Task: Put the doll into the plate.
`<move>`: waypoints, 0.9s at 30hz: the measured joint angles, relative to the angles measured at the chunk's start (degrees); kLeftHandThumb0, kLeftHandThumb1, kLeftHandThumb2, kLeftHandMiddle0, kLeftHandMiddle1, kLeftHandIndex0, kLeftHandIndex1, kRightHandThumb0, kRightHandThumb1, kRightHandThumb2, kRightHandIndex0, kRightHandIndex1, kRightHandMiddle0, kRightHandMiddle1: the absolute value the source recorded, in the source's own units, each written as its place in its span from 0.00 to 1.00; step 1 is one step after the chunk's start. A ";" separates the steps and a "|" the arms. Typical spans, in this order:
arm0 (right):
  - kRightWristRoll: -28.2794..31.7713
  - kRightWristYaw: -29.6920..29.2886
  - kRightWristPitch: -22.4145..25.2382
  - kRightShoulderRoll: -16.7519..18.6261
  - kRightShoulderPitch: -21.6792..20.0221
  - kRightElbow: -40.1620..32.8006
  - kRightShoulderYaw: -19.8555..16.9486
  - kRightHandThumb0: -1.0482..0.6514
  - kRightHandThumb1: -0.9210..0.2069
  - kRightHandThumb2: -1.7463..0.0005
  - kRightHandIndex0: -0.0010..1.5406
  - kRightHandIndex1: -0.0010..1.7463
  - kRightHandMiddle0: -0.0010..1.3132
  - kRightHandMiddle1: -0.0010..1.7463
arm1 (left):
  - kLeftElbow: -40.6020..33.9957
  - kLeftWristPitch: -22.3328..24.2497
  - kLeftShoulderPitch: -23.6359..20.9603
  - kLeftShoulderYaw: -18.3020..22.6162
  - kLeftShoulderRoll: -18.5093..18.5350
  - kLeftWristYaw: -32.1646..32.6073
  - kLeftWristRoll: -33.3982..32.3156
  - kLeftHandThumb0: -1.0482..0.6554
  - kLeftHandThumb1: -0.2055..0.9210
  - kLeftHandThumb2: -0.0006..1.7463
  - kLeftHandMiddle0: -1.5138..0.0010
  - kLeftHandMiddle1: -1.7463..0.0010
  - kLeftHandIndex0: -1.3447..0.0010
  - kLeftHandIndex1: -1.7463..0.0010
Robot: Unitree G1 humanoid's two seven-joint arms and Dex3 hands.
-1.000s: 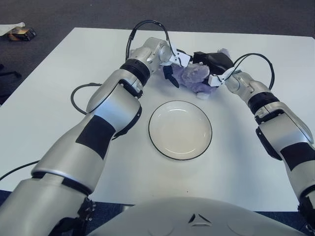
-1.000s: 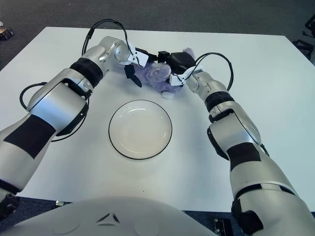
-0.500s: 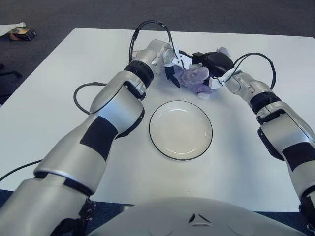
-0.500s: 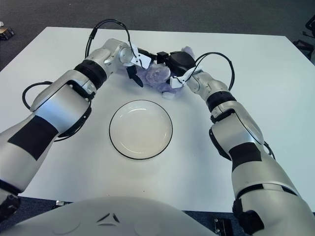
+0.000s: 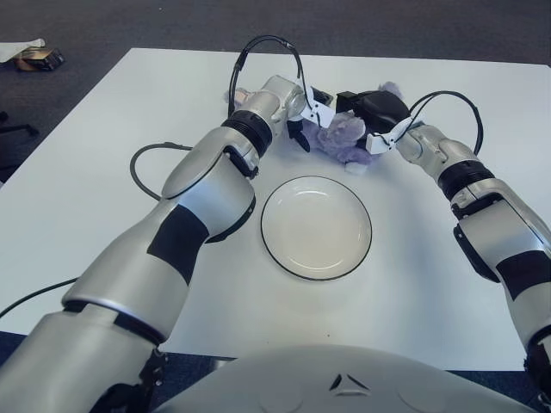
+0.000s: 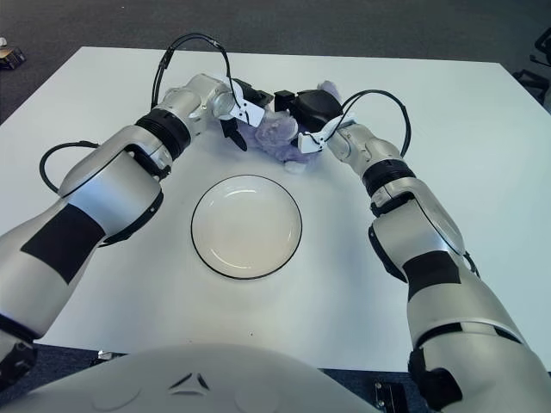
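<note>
Both hands flank the purple doll (image 5: 340,138) on the far side of the table (image 5: 103,189): the right hand (image 5: 379,120) has closed its fingers on it, the left hand's fingers are still open. Grasping is underway; next comes lifting it toward the empty plate (image 5: 316,227) nearer the robot.

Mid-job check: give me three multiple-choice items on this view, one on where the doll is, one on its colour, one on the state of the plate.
1. Where is the doll?
A. on the table beyond the plate
B. in the plate
C. on the floor

2. What colour is the doll?
A. red
B. pale purple
C. green

3. What is the plate's state?
A. holds the doll
B. upside down
C. empty, upright

Answers:
1 A: the doll lies on the table past the plate, between the left hand and right hand.
2 B: its plush is pale purple.
3 C: the bare white inside shows.
</note>
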 measured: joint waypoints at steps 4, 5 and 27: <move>-0.01 0.36 1.73 -0.09 0.43 -0.93 -0.22 0.62 0.88 0.02 0.59 0.93 0.54 1.00 | 0.18 -0.84 0.01 -0.48 -0.01 -0.01 0.41 0.05 0.82 0.24 0.89 0.91 1.00 0.74; 0.00 0.40 2.03 -0.15 0.58 -1.26 -0.36 0.62 0.88 0.02 0.59 0.92 0.54 1.00 | 0.19 -0.99 0.01 -0.55 0.02 -0.03 0.47 0.06 0.83 0.24 0.89 0.89 1.00 0.68; 0.01 -0.62 3.55 -0.68 4.04 -5.81 -3.92 0.62 0.82 0.05 0.56 0.96 0.48 1.00 | 0.70 -2.21 -0.29 -1.17 0.16 -0.45 0.69 0.17 0.75 0.34 0.97 0.64 1.00 0.52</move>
